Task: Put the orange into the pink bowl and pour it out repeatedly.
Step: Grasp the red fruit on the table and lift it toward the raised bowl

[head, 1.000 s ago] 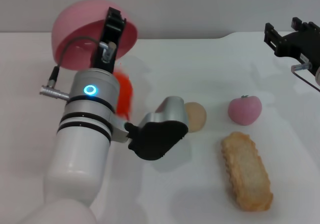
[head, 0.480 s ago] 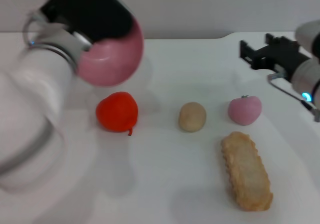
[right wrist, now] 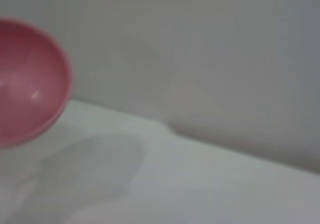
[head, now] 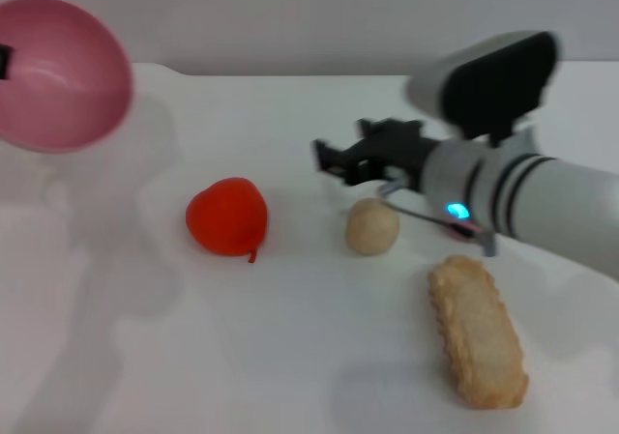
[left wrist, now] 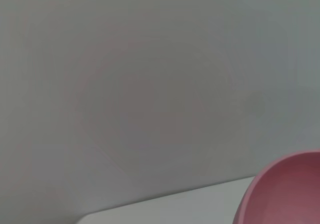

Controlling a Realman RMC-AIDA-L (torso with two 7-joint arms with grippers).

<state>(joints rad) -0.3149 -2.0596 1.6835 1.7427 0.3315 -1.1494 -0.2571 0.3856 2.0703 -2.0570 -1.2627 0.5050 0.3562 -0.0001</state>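
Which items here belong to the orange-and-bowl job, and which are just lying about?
Job:
- orange, on the table
- pink bowl, held up at far left, tipped, empty
- right gripper, reaching in above the beige ball

Lying about:
- beige ball
- bread-like piece

The left gripper is out of sight.

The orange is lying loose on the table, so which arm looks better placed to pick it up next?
The right, probably. Its tool reaches in over the table to the right of the orange, while the left arm is busy holding the pink bowl up at the far left.
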